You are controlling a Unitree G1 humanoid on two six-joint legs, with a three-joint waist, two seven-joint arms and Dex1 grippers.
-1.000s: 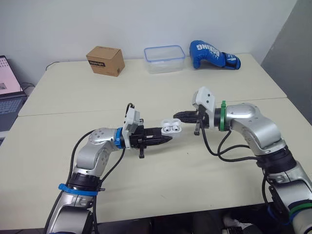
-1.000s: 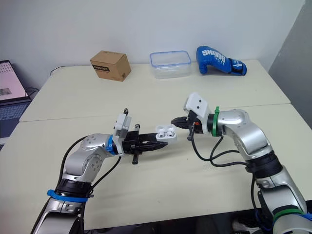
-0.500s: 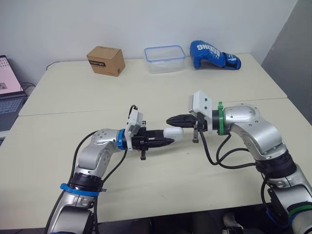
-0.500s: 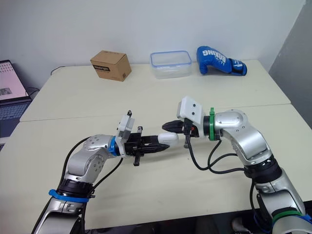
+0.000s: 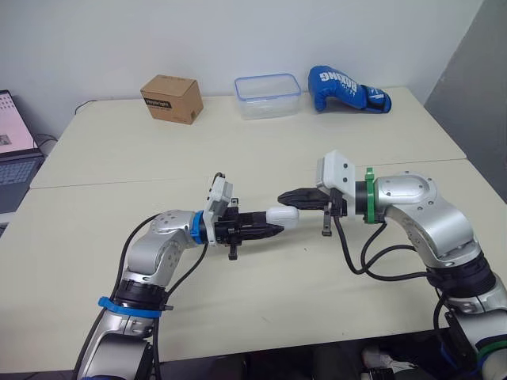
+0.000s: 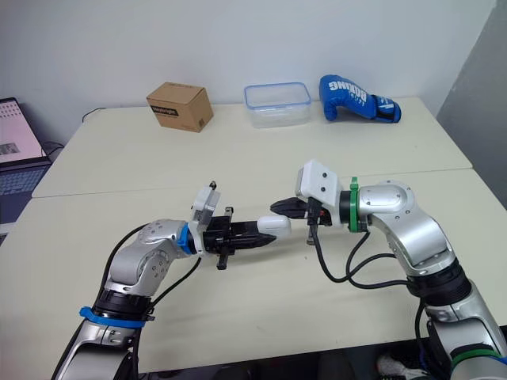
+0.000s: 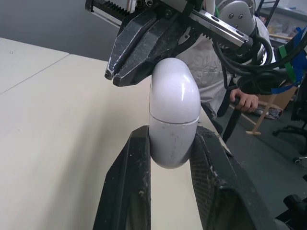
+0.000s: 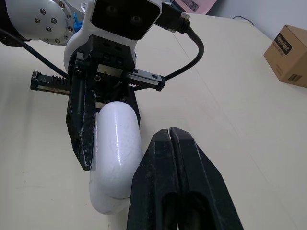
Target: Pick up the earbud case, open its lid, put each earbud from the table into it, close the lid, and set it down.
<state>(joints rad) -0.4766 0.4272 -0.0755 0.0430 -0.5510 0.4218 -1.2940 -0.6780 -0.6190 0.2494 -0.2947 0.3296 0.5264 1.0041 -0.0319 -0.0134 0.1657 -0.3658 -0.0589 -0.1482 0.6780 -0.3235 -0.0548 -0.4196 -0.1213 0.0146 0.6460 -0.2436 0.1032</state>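
The white earbud case (image 5: 282, 215) hangs above the worktop (image 5: 261, 293), its lid seam shut and its lower half pinched in the jaws of the left gripper (image 7: 170, 139). The right gripper (image 5: 285, 195), jaws pressed together, is at the lid. The right tip should probably back clear, then the case should go down level before release. The blue boxing glove (image 5: 345, 89) seems to read "BOXING". The label on the cardboard box (image 5: 169, 98) is partly legible.

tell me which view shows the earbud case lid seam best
The left wrist view: the earbud case sits close up, held in the left gripper, its closed seam plain. The right wrist view shows its side, partly behind the shut right gripper. The eye views show it small between both grippers.
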